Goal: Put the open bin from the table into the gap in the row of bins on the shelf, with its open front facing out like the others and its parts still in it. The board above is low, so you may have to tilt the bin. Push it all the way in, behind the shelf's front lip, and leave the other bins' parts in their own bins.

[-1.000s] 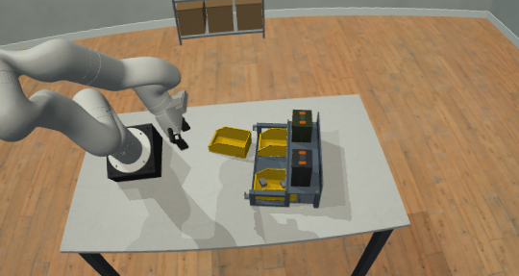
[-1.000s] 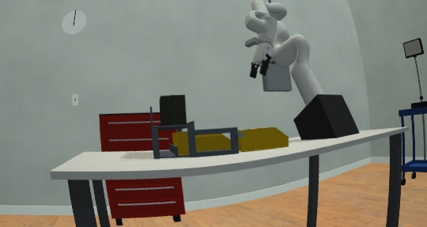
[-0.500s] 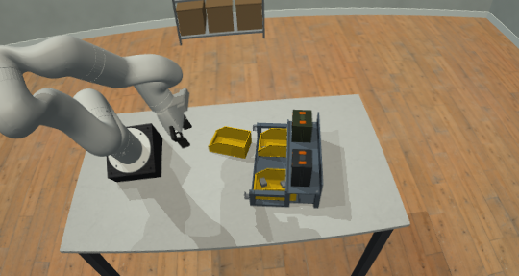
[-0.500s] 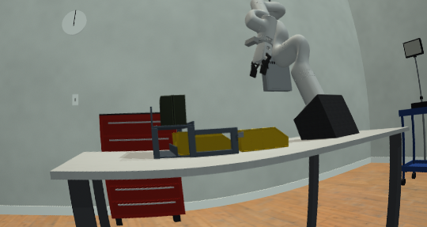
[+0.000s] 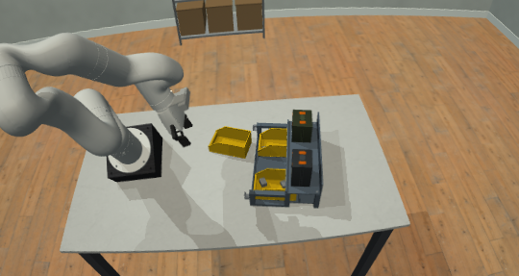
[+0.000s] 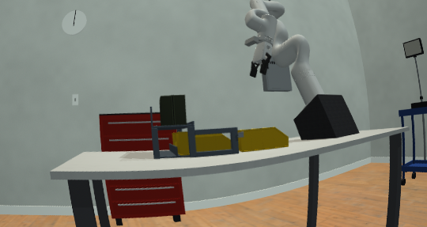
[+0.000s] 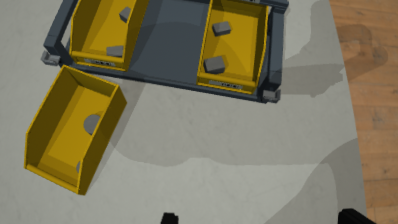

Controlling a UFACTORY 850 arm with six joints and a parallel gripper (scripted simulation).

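Observation:
The loose yellow bin (image 5: pixel 231 141) (image 6: pixel 262 138) (image 7: pixel 70 131) lies on the white table (image 5: pixel 192 214) (image 7: pixel 210 135) just left of the grey shelf (image 5: pixel 314 176) (image 6: pixel 194 141) (image 7: pixel 165 82). It holds grey parts (image 7: pixel 92 123). Two yellow bins (image 7: pixel 102 32) (image 7: pixel 232 45) with grey parts sit in the shelf, with an empty gap (image 7: pixel 170 45) between them. My gripper (image 5: pixel 184 132) (image 6: pixel 258 69) (image 7: pixel 262 219) is open and empty. It hangs high above the table, left of the loose bin and well apart from it.
Two dark boxes (image 5: pixel 302 125) (image 5: pixel 302 167) (image 6: pixel 172 110) stand on the shelf's top board. My black base (image 5: pixel 135 152) (image 6: pixel 326 117) sits at the table's left. A red drawer cabinet (image 6: pixel 130 133), a blue cart (image 6: pixel 413 141) and a far rack of cardboard boxes (image 5: pixel 218 12) stand off the table.

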